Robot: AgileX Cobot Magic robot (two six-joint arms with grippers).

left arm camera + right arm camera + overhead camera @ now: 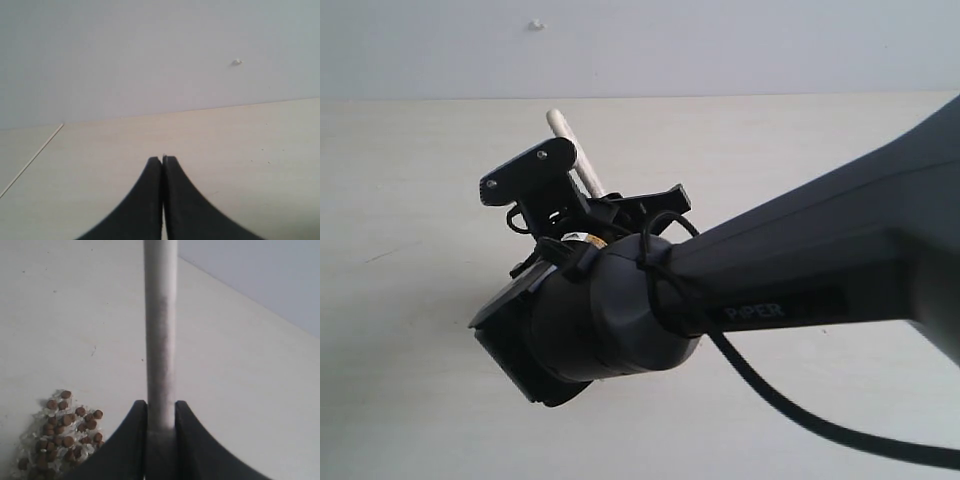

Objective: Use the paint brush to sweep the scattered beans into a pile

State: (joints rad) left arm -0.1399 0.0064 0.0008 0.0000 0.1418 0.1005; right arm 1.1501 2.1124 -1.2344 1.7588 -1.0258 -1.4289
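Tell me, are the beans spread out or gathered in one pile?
Gathered. The right wrist view shows the beans close together in one cluster on the table.

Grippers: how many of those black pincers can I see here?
2. The left gripper is shut, holding nothing; the right gripper clamps the paint brush handle near the beans. No others show.
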